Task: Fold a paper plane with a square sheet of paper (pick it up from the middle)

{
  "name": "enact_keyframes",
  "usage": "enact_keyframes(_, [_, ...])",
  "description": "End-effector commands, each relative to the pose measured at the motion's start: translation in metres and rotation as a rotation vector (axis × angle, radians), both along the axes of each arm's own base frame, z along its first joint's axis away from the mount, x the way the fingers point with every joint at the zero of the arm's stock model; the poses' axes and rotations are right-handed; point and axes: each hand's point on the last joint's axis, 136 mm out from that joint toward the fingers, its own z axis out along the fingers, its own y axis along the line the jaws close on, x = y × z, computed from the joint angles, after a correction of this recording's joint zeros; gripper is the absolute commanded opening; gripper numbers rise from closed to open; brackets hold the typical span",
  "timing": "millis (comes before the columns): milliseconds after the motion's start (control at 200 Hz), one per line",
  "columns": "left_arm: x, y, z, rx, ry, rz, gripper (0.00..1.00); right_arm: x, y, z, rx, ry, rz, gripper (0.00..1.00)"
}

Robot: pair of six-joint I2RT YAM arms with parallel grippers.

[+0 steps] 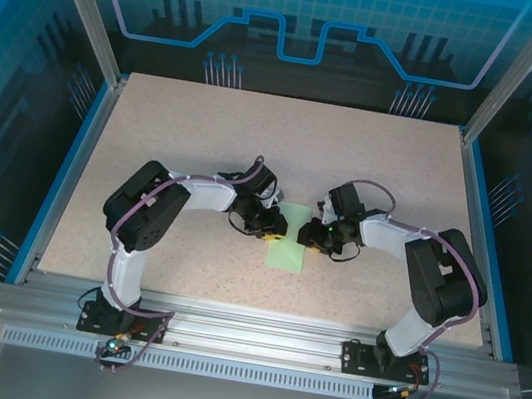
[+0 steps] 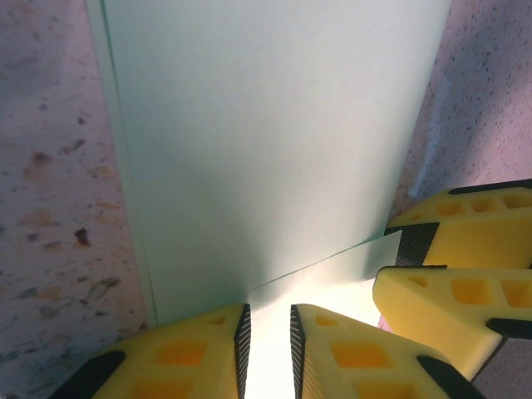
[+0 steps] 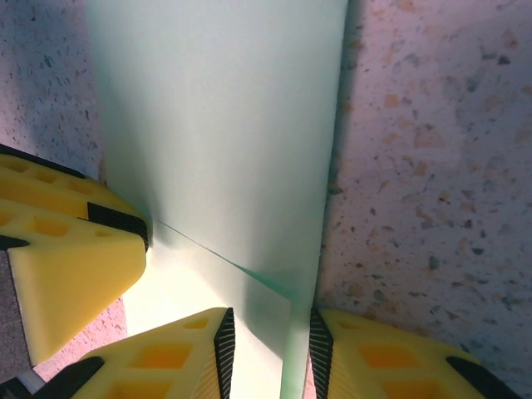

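Left gripper (image 2: 266, 326): jaws a narrow slit apart, sheet of paper (image 2: 274, 150) showing in the gap.
Right gripper (image 3: 270, 326): jaws parted wider, straddling the sheet's edge.
Sheet of paper (image 1: 288, 252): mint-green, folded narrow, centre of the top view, between the grippers.
Bench (image 1: 206, 129): speckled beige.

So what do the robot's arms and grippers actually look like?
The left arm and right arm are white links with bulky black joints and mauve cables looped alongside. The left gripper and right gripper have yellow wedge fingers with recessed pockets and black pads.
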Motion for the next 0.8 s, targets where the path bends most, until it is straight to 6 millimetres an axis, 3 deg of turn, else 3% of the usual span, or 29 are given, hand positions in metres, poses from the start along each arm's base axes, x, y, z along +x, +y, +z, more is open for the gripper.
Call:
enact_keyframes(0, [-0.0048, 0.0038, -0.005, 0.026, 0.023, -0.008, 0.25, -0.007, 0.0118, 0.0052, 0.089, 0.01, 0.026, 0.34])
enact_keyframes(795, [-0.0045, 0.0049, 0.0, 0.024, 0.01, -0.005, 0.25, -0.0139, 0.0024, 0.0065, 0.085, 0.015, -0.013, 0.35])
